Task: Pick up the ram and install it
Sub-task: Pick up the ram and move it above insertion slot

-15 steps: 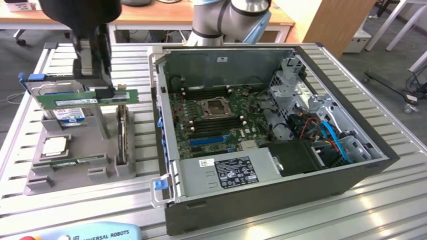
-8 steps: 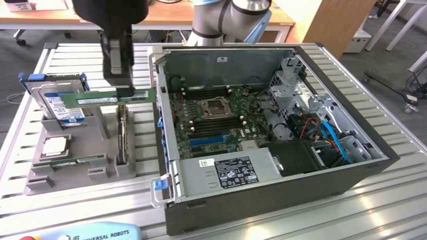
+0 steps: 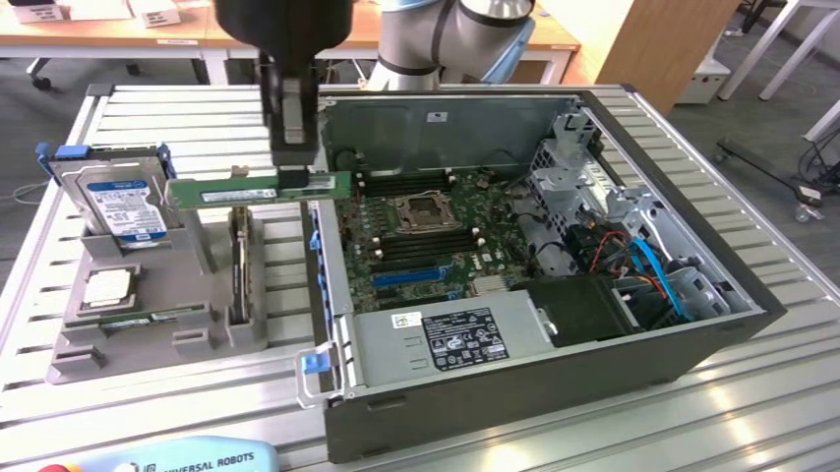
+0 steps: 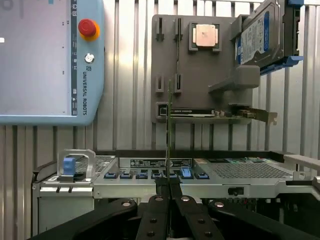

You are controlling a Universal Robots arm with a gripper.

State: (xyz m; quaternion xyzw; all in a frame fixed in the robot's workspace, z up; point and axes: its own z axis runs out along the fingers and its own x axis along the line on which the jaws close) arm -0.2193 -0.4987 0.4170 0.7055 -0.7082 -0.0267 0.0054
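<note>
Hand [image 3: 291,169]: closed on the ram [image 3: 223,193], pinching it from above. Ram: long, thin green stick with a white label, held level above the grey parts holder [image 3: 125,344], one end by the open computer case [image 3: 525,388] (edge-on from the wrist; chips unreadable).

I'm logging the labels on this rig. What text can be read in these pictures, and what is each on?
"UNIVERSAL ROBOTS": printed on the teach pendant.
Label on the hard drive: too small to read.
Label on the power supply: too small to read.
Sticker on the ram, held in the gripper: too blurred to read.
</note>
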